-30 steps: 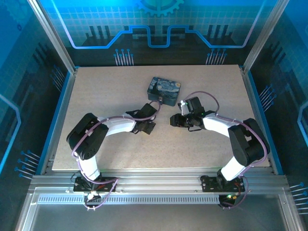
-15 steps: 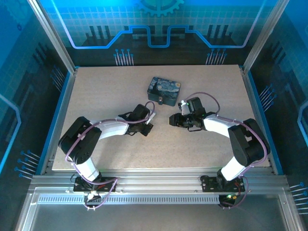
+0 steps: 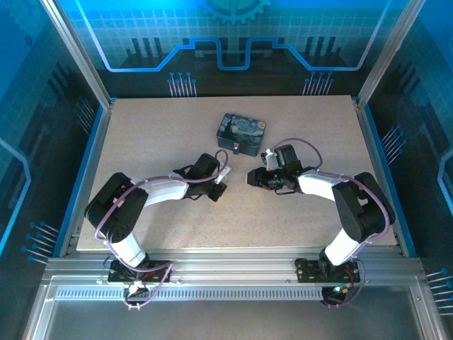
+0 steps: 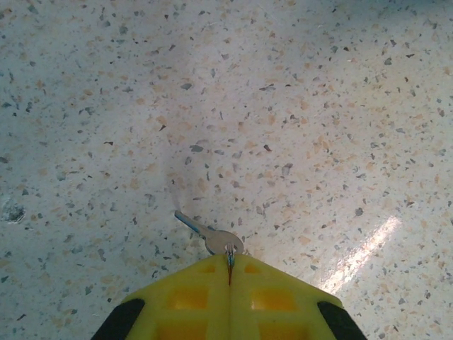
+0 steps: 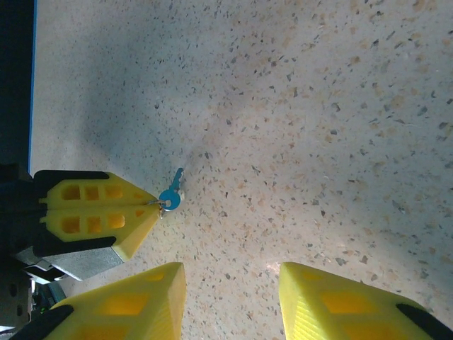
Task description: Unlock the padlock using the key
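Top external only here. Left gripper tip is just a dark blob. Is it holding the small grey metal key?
Observer: Yes. The left gripper is shut on the thin wire ring through the round head of the small grey metal key; the blade sticks out ahead.
Operator: Right gripper state?
Observer: The right gripper is open, with speckled tabletop showing between its yellow fingers.
Operator: Lined up with the key?
Observer: Roughly. From the right wrist, the key lies ahead, slightly off-centre from the gap.

Count: two black-and-white jointed arms, left arm (image 3: 166, 188) and right arm (image 3: 318, 183); two yellow-fingered grippers, left gripper (image 4: 230, 258) and right gripper (image 5: 232, 269); one small thin metal key (image 4: 212, 237); one rectangular dark-blue painted tin (image 3: 241, 131); one speckled beige table (image 3: 141, 134).
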You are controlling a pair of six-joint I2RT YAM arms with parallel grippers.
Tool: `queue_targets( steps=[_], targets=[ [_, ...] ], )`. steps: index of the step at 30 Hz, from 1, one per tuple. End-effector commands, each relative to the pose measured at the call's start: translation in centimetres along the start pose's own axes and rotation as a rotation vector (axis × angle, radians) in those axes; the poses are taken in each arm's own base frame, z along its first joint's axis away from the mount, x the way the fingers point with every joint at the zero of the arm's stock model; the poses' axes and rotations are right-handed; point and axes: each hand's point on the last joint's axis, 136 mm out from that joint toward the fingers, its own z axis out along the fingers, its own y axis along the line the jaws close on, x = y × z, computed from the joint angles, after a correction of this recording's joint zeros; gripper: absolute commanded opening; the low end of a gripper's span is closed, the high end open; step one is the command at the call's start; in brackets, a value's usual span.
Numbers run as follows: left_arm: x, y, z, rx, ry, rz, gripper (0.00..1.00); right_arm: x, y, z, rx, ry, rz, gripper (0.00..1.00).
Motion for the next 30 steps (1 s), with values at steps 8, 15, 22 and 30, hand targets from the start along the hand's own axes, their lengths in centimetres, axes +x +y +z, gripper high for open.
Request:
queue_targets(
  steps=[8,15,22,30],
  targets=[
    [-1.1,-0.4,-1.7,0.095,-0.049,-0.015,0.0,-0.1,-0.1,0.2,-0.042,-0.012,-0.006,0.4],
    [-1.2,-0.7,-2.1,0.132,-0.055,-0.016,0.0,-0.6,0.3,-0.2,-0.077,-0.087,-0.08,0.4],
    [-1.4,-1.3,-2.8,0.169,-0.063,-0.018,0.0,-0.6,0.5,-0.7,-0.078,-0.137,-0.194,0.4],
    [-2.8,-3.2,-5.5,0.284,-0.091,-0.032,0.0,0.6,3.8,-0.8,-0.082,-0.166,-0.436,0.41]
  ],
)
